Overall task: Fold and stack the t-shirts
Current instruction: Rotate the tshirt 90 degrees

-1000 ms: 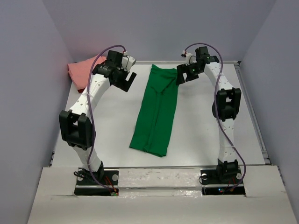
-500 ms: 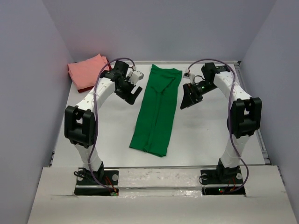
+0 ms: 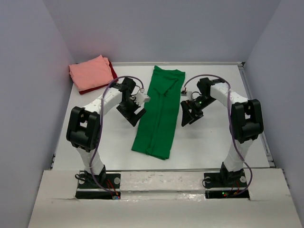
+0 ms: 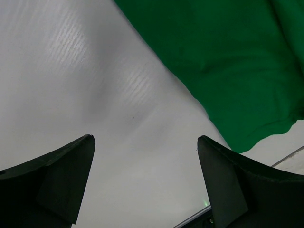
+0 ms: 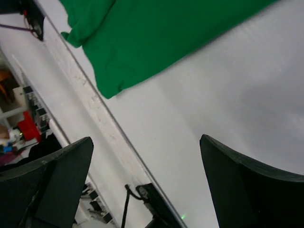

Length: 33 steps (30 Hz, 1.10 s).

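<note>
A bright green t-shirt lies folded into a long strip down the middle of the white table. At the back left a folded salmon pink t-shirt rests on a dark red one whose edge shows beneath. My left gripper hovers open just left of the strip's middle, empty; its wrist view shows the green cloth above bare table. My right gripper hangs open just right of the strip, empty, with the green hem in its wrist view.
Grey walls close the table in on the left, back and right. The arm bases stand at the near edge behind a white ledge. Clutter beyond the table edge shows in the right wrist view.
Both arms have swung from the far end of the green shirt toward me, the left one also lowering, and are now flanking the strip's middle. Both grippers stayed open. The shirts have not moved.
</note>
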Available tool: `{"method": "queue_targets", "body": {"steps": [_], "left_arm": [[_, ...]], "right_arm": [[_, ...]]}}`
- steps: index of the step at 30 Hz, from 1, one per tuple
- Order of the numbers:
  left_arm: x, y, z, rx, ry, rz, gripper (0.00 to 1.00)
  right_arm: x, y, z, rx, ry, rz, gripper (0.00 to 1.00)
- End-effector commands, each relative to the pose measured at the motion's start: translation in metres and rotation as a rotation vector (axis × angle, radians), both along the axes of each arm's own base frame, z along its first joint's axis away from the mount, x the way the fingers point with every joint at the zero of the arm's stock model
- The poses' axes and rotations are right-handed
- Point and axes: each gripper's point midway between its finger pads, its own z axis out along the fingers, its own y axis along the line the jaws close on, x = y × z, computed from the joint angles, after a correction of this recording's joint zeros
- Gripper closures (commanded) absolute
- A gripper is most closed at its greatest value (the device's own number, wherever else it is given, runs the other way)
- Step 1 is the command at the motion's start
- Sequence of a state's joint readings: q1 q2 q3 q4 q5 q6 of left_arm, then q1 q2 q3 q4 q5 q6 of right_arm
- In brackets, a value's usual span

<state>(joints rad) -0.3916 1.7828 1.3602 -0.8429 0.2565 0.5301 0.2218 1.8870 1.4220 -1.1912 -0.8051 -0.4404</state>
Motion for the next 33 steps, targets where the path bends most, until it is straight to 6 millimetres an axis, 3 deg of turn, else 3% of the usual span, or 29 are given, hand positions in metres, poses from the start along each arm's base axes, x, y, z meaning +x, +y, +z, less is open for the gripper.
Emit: {"method": "queue_targets", "body": {"steps": [1, 5, 6, 8, 9, 11, 15, 18, 22, 24, 26, 33], "left_arm": [[-0.007, -0.003, 0.019, -0.043, -0.031, -0.018, 0.01], [-0.011, -0.005, 0.017, -0.057, -0.024, -0.017, 0.01], [-0.011, -0.007, 0.017, -0.068, -0.029, -0.017, 0.01], [-0.012, -0.015, 0.024, -0.117, -0.031, -0.029, 0.01], [-0.016, -0.024, 0.029, -0.165, -0.02, -0.054, 0.01], [-0.017, -0.03, 0.033, -0.19, -0.02, -0.073, 0.01], [-0.015, -0.033, 0.033, -0.186, -0.026, -0.091, 0.01], [-0.013, -0.035, 0.037, -0.189, -0.035, -0.097, 0.01], [-0.012, -0.034, 0.038, -0.185, -0.037, -0.099, 0.01], [-0.01, -0.034, 0.04, -0.18, -0.046, -0.096, 0.01], [-0.009, -0.034, 0.04, -0.178, -0.046, -0.092, 0.01], [-0.003, -0.034, 0.044, -0.17, -0.06, -0.081, 0.01]], "right_arm": [[0.067, 0.004, -0.011, -0.049, -0.182, -0.078, 0.0], [0.094, 0.013, -0.037, -0.057, -0.159, -0.056, 0.0], [0.108, 0.016, -0.032, -0.049, -0.197, -0.057, 0.0], [0.109, 0.029, -0.029, -0.016, -0.179, -0.018, 0.0], [0.122, 0.035, -0.026, 0.011, -0.196, -0.003, 0.0], [0.117, 0.051, -0.026, 0.036, -0.164, 0.046, 0.0], [0.122, 0.075, 0.004, 0.087, -0.262, 0.144, 0.0], [0.112, 0.089, 0.03, 0.125, -0.281, 0.176, 0.0], [0.095, 0.092, 0.082, 0.182, -0.344, 0.181, 0.0], [0.084, 0.088, 0.074, 0.107, -0.331, 0.178, 0.0], [0.071, 0.084, 0.086, 0.119, -0.343, 0.184, 0.0], [-0.01, 0.085, 0.069, 0.242, -0.022, 0.268, 0.0]]}}
